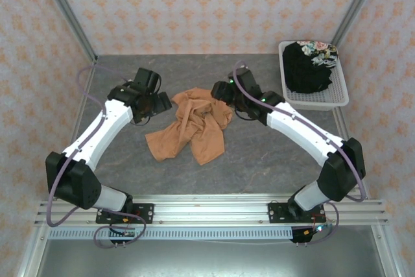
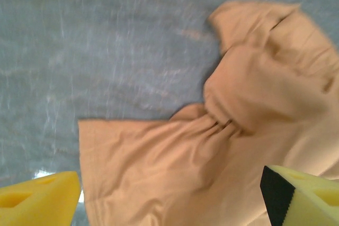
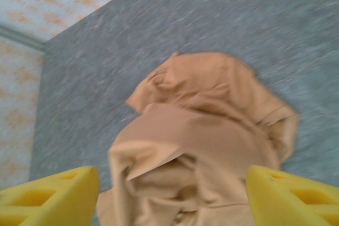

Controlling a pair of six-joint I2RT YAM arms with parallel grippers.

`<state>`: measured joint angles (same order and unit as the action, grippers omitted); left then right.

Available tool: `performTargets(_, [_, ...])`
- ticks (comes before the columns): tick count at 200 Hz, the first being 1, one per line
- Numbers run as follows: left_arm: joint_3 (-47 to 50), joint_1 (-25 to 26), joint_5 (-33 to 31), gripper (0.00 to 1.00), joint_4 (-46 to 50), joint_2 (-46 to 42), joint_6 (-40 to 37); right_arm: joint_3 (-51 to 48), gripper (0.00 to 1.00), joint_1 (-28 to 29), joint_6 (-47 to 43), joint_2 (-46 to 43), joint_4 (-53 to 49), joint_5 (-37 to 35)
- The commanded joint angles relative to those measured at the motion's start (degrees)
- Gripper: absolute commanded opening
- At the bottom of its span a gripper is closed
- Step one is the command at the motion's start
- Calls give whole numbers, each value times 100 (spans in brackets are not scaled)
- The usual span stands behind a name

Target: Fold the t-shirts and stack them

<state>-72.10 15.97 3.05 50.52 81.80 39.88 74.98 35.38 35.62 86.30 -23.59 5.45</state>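
Left pincer [image 1: 162,103] and right pincer [image 1: 217,92], both open and empty, hover at either side of the crumpled orange t-shirt [image 1: 191,128] lying between them on the desk [image 1: 117,154]. Beyond the right pincer, the black t-shirt [image 1: 305,69] sits in a basket [image 1: 340,98]. Closing on bunched folds could grab several layers, worsening the tangle.

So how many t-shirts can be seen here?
2. An orange t-shirt lies crumpled near the middle of the table; a black t-shirt with a floral patch sits bundled in the white basket at the far right corner. More could be hidden beneath it.
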Motion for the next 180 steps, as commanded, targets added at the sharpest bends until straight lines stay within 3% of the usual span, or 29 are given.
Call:
performTargets(1, [396,90,349,90,200,119,542,-14,72,-263,-582,229,-242,-41])
performTargets(38, [1134,335,849,91,-303,194,1190,758,71,-337,-951,1651,-512,141])
performTargets(81, [1609,780,865,90,-345,575,1534,1369,66,-532,-878,3008,-585,371])
performTargets(102, [1853,844,755,85,-499,694,1709,1634,58,-539,-896,3431,-834,370])
performTargets(126, [1910,844,295,65,-619,816,1720,1612,43,-574,-799,3575,-1046,117])
performTargets(158, [1554,538,-337,11,-420,1159,1288,1136,0,-754,-600,3324,-1089,-66])
performTargets(172, [1411,250,-343,0,-471,1295,1069,819,0,-804,-541,2960,-1103,-216])
performTargets(180, [1279,74,-331,0,-493,1405,930,597,0,-804,-500,2689,-1095,-280])
